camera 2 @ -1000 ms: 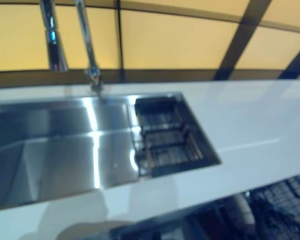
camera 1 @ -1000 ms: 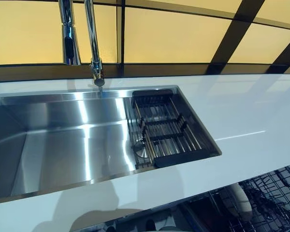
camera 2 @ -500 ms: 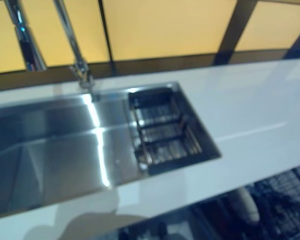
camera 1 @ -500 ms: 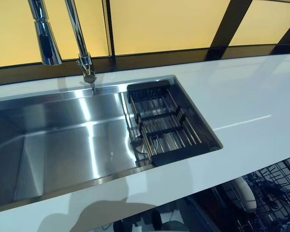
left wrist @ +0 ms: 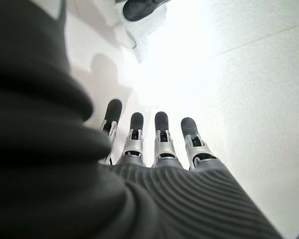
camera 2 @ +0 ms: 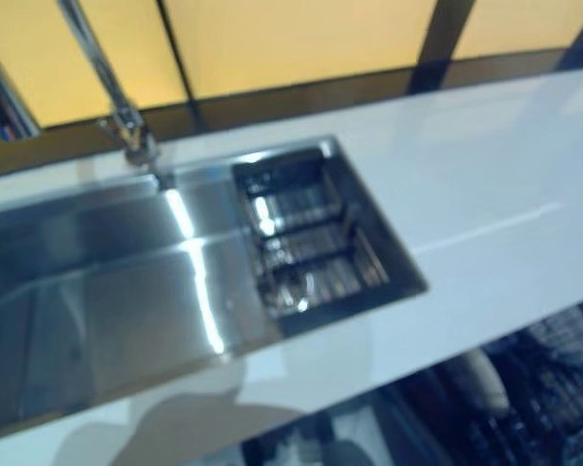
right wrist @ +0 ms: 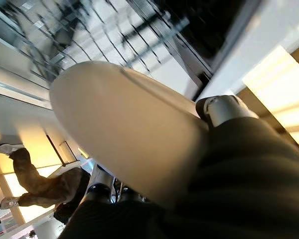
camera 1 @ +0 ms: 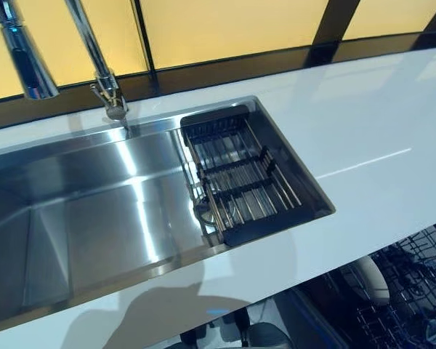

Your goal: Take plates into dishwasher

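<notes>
Filling most of the right wrist view, a cream plate (right wrist: 124,134) sits in the right hand (right wrist: 224,110), a silver finger hooked over its rim and the dark ribbed cover right behind it; the hand's fingers are closed onto the plate. In the left eye view another plate (camera 1: 368,280) shows as a pale oval low under the front edge of the desk (camera 1: 363,138), at the near end of the dishwasher rack (camera 1: 414,291). Past the plate from the right hand lie the rack's dark wires (right wrist: 89,30), apart from it.

The left hand (left wrist: 162,144) shows only in its own wrist view, fingers straight and side by side, holding nothing, with bright white floor beyond them.

Above the plate, the desk is a glossy white slab running the whole width of the head views. Set into it, up and to the left of the right hand, is a long stainless steel sink (camera 1: 94,218). At the sink's end nearest the plate a dark wire drying basket (camera 1: 243,182) hangs inside the basin. A chrome faucet (camera 1: 102,73) rises from the sink's far edge, with a second chrome spout (camera 1: 25,58) farther left. Behind the desk run yellow wall panels (camera 1: 225,29) split by dark frames.

In the right wrist view a person (right wrist: 40,184) in dark clothes and white shoes shows beyond the plate's edge, well apart from it.

No readable writing or labels appear anywhere.
</notes>
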